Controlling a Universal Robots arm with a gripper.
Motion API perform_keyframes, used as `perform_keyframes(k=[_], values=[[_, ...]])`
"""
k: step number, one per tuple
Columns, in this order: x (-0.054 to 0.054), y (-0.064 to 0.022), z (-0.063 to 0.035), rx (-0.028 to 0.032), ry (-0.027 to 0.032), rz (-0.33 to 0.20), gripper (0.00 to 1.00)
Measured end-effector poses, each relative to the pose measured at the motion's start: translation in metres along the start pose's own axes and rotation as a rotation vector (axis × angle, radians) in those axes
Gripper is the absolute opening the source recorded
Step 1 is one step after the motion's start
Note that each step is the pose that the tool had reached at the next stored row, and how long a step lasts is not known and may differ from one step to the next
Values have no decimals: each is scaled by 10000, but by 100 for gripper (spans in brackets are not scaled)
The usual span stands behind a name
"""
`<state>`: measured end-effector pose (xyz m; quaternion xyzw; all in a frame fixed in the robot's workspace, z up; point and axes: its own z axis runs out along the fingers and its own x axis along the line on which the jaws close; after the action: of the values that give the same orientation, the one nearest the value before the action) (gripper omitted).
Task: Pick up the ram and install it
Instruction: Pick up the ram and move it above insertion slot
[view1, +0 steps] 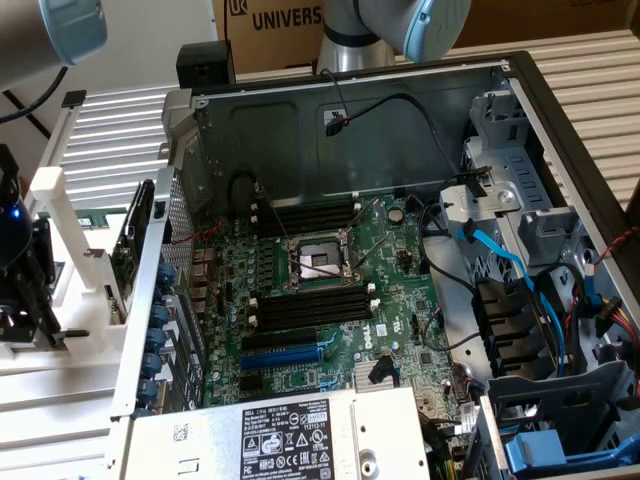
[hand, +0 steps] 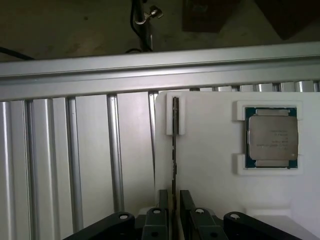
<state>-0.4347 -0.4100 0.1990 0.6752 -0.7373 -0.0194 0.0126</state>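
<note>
Two dark metal fingers (hand: 162, 212) of the black gripper (hand: 175, 194) are held spread apart, and nothing is pinched yet tbh. The ram (hand: 175, 150), a long thin green circuit-board stick seen edge-on in the wrist view, sits right between them. A sliver of gap can be made out on each side, so no contact is seen. It's stood on its edge in a white plastic holder (hand: 210, 170), with its far end tucked into a small white slotted bracket (hand: 175, 116). Apart from it on the same holder, a square silver-lidded processor chip (hand: 271, 140) is seated in its own framed pocket. A ribbed aluminium table top (hand: 75, 160) is seen underneath.

Over in the exterior view, the holder is parked at the left edge of the frame. The open grey metal computer case (view1: 270, 130) is spread across the middle and right. Inside it are a green motherboard (view1: 400, 260), long empty black memory slots (view1: 310, 308) and a blue expansion slot (view1: 285, 355).
</note>
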Motion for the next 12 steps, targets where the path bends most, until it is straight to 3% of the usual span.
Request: perform_keyframes(k=[12], values=[[0,0,1,1,-1,0,24]])
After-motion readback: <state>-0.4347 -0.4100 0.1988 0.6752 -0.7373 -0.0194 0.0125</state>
